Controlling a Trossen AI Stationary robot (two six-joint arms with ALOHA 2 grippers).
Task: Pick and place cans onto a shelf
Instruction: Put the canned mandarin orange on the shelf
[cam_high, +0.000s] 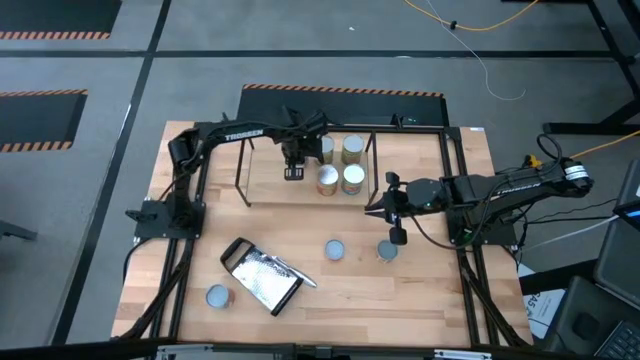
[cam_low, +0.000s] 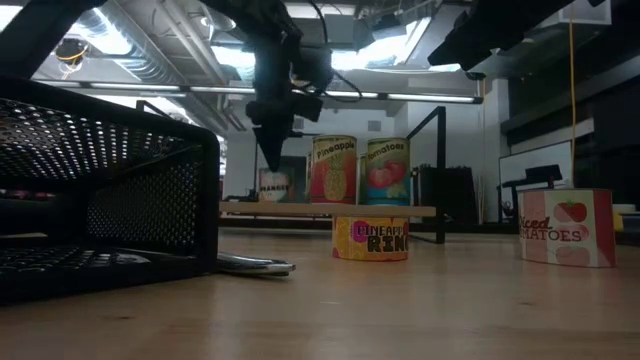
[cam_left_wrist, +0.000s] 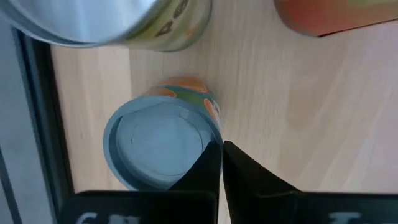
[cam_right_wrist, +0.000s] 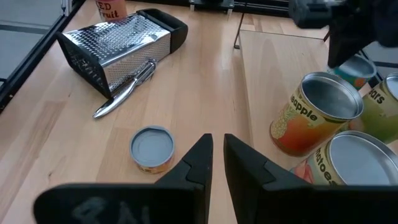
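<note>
The shelf (cam_high: 262, 178) stands at the table's far middle. Several cans stand on its board, among them two silver-topped ones (cam_high: 352, 150) (cam_high: 327, 181). My left gripper (cam_high: 293, 172) points down over the board, shut, its tips (cam_left_wrist: 221, 152) at the rim of a blue-grey-topped can (cam_left_wrist: 158, 146) with an orange and green label. Three more cans (cam_high: 334, 250) (cam_high: 387, 250) (cam_high: 217, 296) stand on the table nearer the front. My right gripper (cam_high: 397, 232) hovers right of the shelf, slightly open, with nothing between its fingers (cam_right_wrist: 217, 146). My left gripper's shut fingers come from above at the rim of the blue-grey can's top (cam_left_wrist: 208, 140). The can stands upright on the shelf board. I cannot tell whether the tips touch it.
A metal grater (cam_high: 262, 275) with a black handle lies at the near left of the table. A black frame (cam_high: 185, 215) runs along the table's sides. In the low view the grater fills the left. Bare wood lies between the shelf and the table cans.
</note>
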